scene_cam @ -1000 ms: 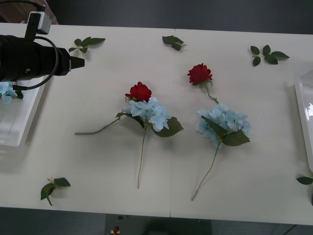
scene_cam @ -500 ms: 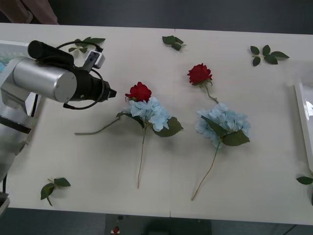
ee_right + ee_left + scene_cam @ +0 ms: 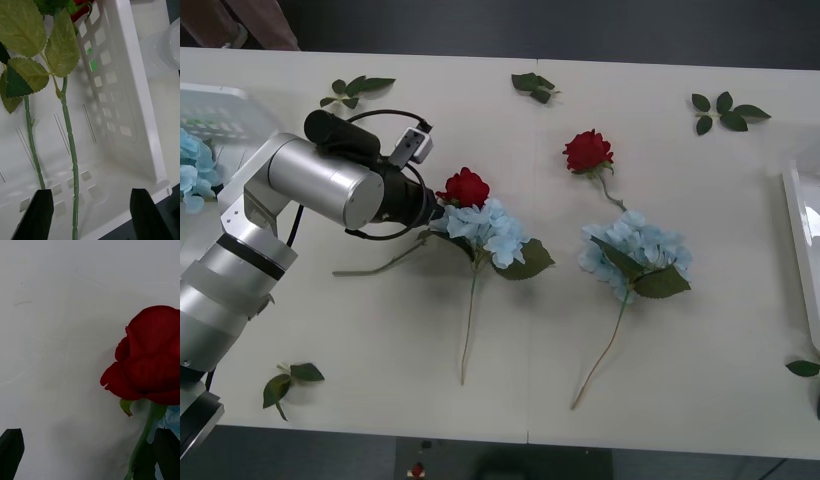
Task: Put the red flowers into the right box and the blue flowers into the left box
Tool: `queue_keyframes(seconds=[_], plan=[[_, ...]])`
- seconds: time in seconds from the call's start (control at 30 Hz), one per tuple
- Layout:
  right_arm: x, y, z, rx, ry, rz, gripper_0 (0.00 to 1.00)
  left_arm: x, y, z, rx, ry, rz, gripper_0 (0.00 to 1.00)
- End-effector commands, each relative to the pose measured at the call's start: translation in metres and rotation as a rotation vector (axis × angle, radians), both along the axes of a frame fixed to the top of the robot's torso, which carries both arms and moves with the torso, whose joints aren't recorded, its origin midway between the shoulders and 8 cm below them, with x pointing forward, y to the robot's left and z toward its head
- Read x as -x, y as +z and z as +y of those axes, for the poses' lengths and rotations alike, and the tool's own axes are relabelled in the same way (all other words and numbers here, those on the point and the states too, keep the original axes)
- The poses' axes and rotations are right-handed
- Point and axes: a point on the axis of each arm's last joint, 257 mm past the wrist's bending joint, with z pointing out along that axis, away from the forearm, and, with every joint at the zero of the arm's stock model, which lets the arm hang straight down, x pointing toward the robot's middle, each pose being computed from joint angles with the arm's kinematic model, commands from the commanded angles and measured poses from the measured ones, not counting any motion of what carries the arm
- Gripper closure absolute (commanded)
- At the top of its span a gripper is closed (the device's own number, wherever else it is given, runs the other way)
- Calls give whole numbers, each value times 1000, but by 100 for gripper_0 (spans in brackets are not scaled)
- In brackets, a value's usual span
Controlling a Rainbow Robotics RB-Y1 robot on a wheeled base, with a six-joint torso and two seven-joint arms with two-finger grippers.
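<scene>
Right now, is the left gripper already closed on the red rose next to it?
No. In the left wrist view the left gripper is open, its black fingers apart at the corners, with the red rose ahead, ungrasped.

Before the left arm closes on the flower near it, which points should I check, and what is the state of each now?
1. Left gripper open: ok, black fingers at both corners.
2. Target between the fingers: cannot tell. The red rose shows its stem near one finger, off centre, beside the table.
3. Right colour for this arm: not ok. Red goes to the right box; the left arm stands nearer the left box.
4. Rose free of the blue hydrangea: not ok, they touch.
5. Right gripper out of the way: ok, open over the right box with rose stems inside.
6. Left box free: ok, one blue cluster inside.
</scene>
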Motion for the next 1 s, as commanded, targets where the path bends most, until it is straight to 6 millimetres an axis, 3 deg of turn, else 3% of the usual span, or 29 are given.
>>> queue_keyframes(seconds=[0.03,0.4,0.57,0.7,0.77,0.83,0.97,1.0], plan=[[-18,52,7,37,43,-59,0,-7,15,-8,-10,-19,-39,0],[-55,84,94,-63,233,-37,0,1,-1,-17,-74,-44,-36,0],[-72,91,127,-46,316,-27,0,3,-8,-17,-91,-43,-30,0],[-93,94,165,-67,392,-39,0,3,-20,-11,-93,-29,-14,0],[-102,96,181,-81,423,-50,0,0,-24,-11,-82,-25,-21,6],[-113,101,203,-95,461,-59,0,-4,-28,-12,-68,-23,-34,20],[-131,106,240,-112,526,-68,0,-4,-30,-11,-59,-13,-31,89],[-133,105,246,-113,535,-68,0,-5,-29,-11,-59,-13,-33,93]])
